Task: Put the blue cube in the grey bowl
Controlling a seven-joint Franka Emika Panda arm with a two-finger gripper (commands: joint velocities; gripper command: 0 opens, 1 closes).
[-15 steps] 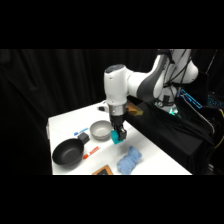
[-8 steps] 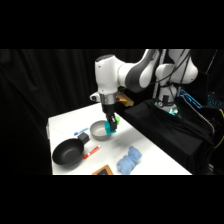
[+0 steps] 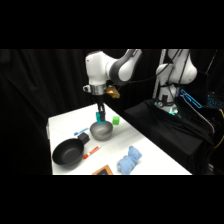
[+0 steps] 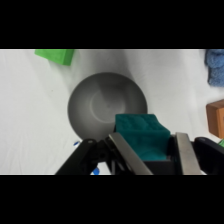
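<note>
We see the fingers (image 4: 145, 150) clamped on the blue cube (image 4: 141, 136), held at lower right of the wrist frame, over the near rim of the grey bowl (image 4: 100, 102), whose centre lies up-left.

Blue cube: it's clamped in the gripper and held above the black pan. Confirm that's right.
Not quite. The blue cube is clamped in the gripper, but it is held above the grey bowl, not the black pan. The wrist view shows the bowl directly beneath the cube; in the side view the pan sits apart, nearer the table's front corner.
</note>
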